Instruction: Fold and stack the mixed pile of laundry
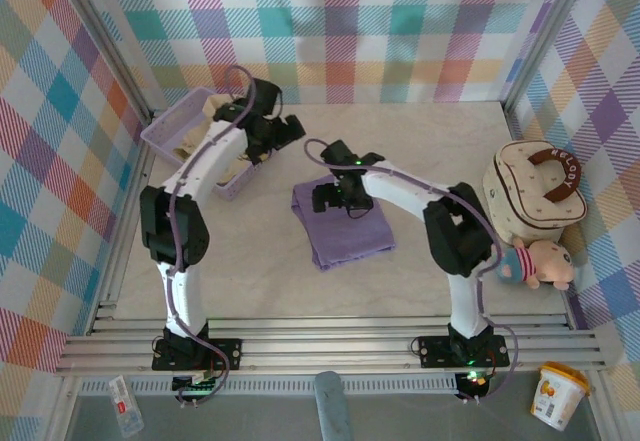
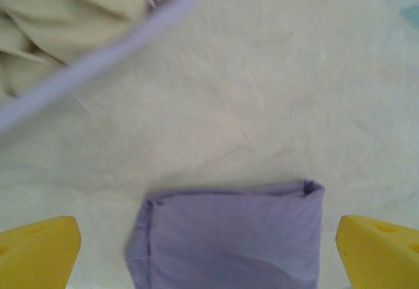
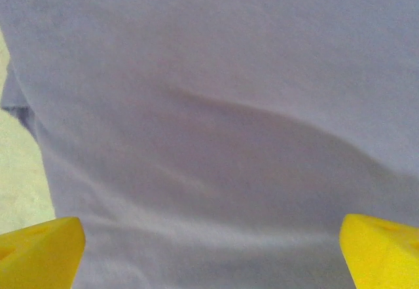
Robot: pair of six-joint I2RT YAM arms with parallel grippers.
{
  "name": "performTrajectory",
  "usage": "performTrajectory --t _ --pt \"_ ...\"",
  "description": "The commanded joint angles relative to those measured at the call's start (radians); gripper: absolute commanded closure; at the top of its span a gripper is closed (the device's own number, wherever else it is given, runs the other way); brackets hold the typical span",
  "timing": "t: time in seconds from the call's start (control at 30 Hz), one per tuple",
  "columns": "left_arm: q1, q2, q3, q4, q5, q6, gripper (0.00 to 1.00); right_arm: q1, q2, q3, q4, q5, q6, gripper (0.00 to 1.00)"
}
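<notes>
Hanging close over the folded lavender T-shirt (image 1: 345, 231), the right gripper (image 3: 211, 253) has its jaws spread wide and the cloth spans the whole gap beneath them. A pinch here would likely catch only the top layer and drag the fold open or skew it on the table (image 1: 250, 271). The left gripper (image 2: 208, 250), jaws likewise apart and holding nothing, hangs at the basket's edge, off the T-shirt, and faces the cream shirt (image 2: 59, 20), bunched inside the mesh basket (image 2: 98, 63); a careless reach could snag the rim and shove the basket.
</notes>
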Motion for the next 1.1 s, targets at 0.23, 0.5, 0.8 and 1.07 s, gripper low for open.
performTrajectory --t 0.23,0.5,0.8,1.07 --pt "0.114 -0.021 -0.018 -0.065 -0.011 0.008 0.00 -0.079 0.285 0.193 -0.293 0.317 0.079 0.00" --pt "0.142 0.038 0.054 -0.086 -0.008 0.012 0.00 -0.348 0.263 0.205 -0.220 0.265 -0.049 0.03" --pt "0.175 0.077 0.116 -0.111 -0.024 0.031 0.00 -0.524 0.500 0.679 -0.397 0.108 -0.125 0.00" --pt "0.215 0.166 0.170 -0.128 -0.045 0.032 0.00 -0.626 0.641 0.947 -0.441 0.178 -0.258 0.00"
